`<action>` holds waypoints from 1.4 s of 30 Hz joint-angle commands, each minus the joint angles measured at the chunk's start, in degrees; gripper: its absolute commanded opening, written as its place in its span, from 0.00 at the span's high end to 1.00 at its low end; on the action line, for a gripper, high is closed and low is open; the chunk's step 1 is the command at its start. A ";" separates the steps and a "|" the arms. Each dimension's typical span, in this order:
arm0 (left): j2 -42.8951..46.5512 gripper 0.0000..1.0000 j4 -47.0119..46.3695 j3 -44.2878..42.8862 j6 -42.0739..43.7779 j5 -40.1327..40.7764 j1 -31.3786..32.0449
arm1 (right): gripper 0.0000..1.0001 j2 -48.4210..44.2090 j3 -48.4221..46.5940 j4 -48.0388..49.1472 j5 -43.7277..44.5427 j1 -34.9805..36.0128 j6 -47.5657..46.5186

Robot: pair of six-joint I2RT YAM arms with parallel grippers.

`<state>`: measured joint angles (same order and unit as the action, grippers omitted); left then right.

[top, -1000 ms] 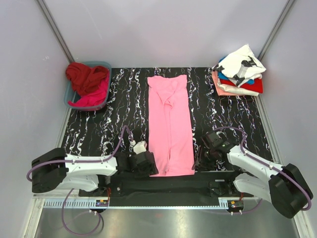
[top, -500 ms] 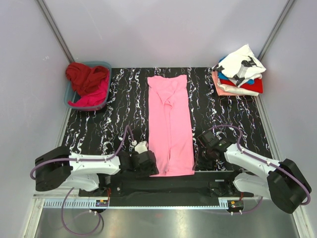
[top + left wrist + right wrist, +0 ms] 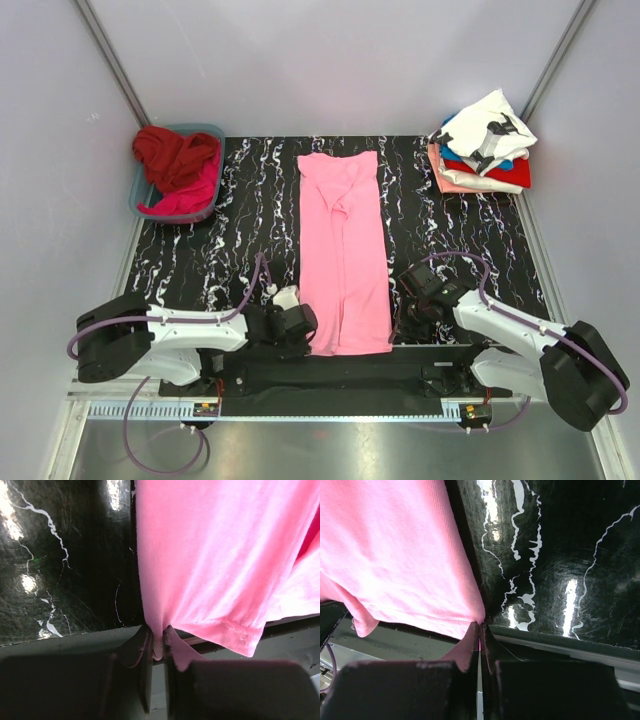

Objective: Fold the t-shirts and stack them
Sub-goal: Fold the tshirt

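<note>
The pink shirt (image 3: pixel 343 250) lies down the middle of the counter (image 3: pixel 230 230) as a long narrow strip, already folded in lengthwise. Its collar end points to the far edge and its hem reaches the near edge.

The left pincer (image 3: pixel 156 647) is closed tight on the hem's near-left corner, with a small tuck of cloth between its jaws. The right pincer (image 3: pixel 480 630) is closed the same way on the near-right corner, where only the very tip of the fabric shows between the jaws.

The cloth looks thin, light and limp. It will probably drape and sag between the two holds, and it may drag on the glossy counter rather than slide cleanly. The two hem corners seem the right places to hold for carrying the near end over toward the collar. The right grip looks shallow, though, and might slip if pulled hard.

A stack (image 3: pixel 483 150) of folded shirts sits at the far right corner. A basket (image 3: pixel 205 205) holding red shirts (image 3: pixel 175 160) sits at the far left corner.
</note>
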<state>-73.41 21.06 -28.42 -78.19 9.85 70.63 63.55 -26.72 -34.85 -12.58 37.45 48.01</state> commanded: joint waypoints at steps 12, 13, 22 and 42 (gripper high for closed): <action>3.35 1.00 9.26 -8.91 0.93 7.38 3.28 | 1.00 -8.43 -3.25 -4.51 -0.08 0.61 1.04; 3.71 1.00 9.96 -9.80 1.29 7.29 3.29 | 1.00 -8.96 -3.86 -5.39 0.27 0.69 1.12; 5.03 0.96 19.37 -20.79 8.84 6.86 -0.66 | 1.00 -7.57 -18.52 -12.69 7.03 0.60 -2.21; -13.60 0.94 21.21 -43.64 32.84 -5.09 -28.44 | 1.00 25.20 -49.65 -12.26 8.19 -15.21 -19.70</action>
<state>-84.62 41.67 -68.01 -50.02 8.05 44.58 85.56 -71.70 -47.44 -4.10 23.44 32.56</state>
